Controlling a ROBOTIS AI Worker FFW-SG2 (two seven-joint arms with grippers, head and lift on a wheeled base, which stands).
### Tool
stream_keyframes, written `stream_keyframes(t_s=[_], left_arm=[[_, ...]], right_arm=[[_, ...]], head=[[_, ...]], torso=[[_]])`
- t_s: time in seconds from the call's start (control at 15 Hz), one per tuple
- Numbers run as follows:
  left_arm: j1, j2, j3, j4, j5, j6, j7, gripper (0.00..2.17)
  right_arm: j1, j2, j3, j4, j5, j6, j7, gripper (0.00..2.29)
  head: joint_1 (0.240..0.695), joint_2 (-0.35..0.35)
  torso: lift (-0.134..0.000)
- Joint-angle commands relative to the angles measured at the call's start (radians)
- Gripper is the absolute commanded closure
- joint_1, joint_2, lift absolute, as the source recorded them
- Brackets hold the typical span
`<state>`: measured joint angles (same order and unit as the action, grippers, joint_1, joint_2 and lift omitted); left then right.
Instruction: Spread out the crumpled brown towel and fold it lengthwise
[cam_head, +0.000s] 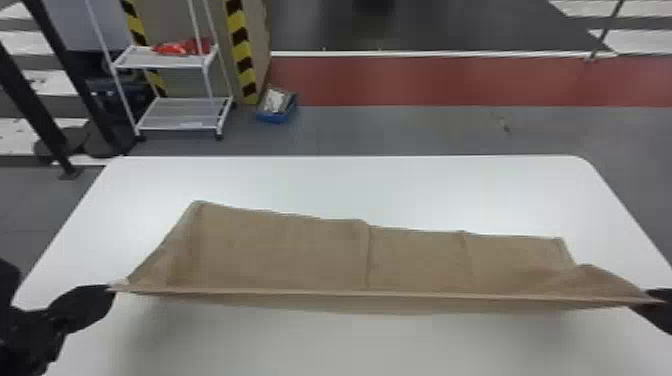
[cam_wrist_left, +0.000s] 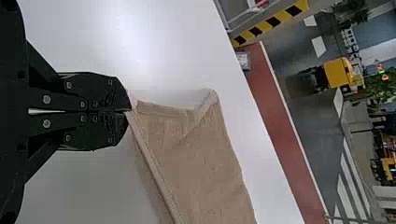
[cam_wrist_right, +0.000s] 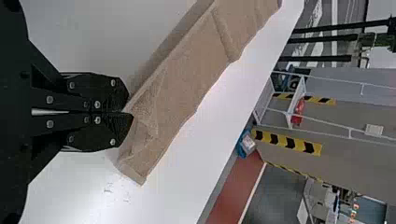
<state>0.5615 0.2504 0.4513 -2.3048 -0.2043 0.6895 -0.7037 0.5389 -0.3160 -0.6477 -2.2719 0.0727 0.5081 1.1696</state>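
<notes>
Here, the left claw (cam_head: 111, 288) and right claw (cam_head: 650, 299) each pinch a near corner of the brown towel (cam_head: 310, 255), its near edge pulled straight between them. Beyond that edge, the towel spreads over the white table (cam_head: 350, 185), creased crosswise near its middle.

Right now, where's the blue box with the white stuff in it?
In the head view, the blue box sits on the floor beyond the table, left of centre, just right of the white shelf cart.
</notes>
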Motion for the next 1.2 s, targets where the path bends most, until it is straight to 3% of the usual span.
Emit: stream_keyframes(t_s=[0.0, 0.33, 0.53, 0.73, 1.13], left_arm=[[0.023, 0.012, 0.004, 0.004, -0.023, 0.006, -0.007, 1.78], [0.024, 0.029, 0.003, -0.021, -0.056, 0.015, -0.056, 1.78], [0.006, 0.030, -0.033, -0.035, -0.090, 0.028, -0.062, 1.78], [-0.068, 0.032, -0.125, -0.035, -0.152, 0.083, -0.062, 1.78], [-0.281, 0.027, -0.301, 0.042, -0.239, 0.212, -0.062, 1.78]], right_arm=[[0.010, -0.008, -0.024, 0.025, 0.015, -0.073, 0.044, 1.47], [-0.002, -0.018, -0.030, 0.038, 0.065, -0.088, 0.110, 1.47], [-0.028, -0.014, -0.012, 0.038, 0.075, -0.073, 0.107, 1.47], [-0.108, -0.008, 0.042, 0.051, 0.088, 0.037, 0.107, 1.47], [-0.274, -0.012, 0.184, 0.147, 0.226, 0.200, 0.110, 1.46]], head=[[0.695, 0.033], [0.695, 0.034], [0.695, 0.024], [0.695, 0.009], [0.695, -0.030]], torso=[[-0.124], [-0.124], [-0.124], [-0.124], [-0.124]])
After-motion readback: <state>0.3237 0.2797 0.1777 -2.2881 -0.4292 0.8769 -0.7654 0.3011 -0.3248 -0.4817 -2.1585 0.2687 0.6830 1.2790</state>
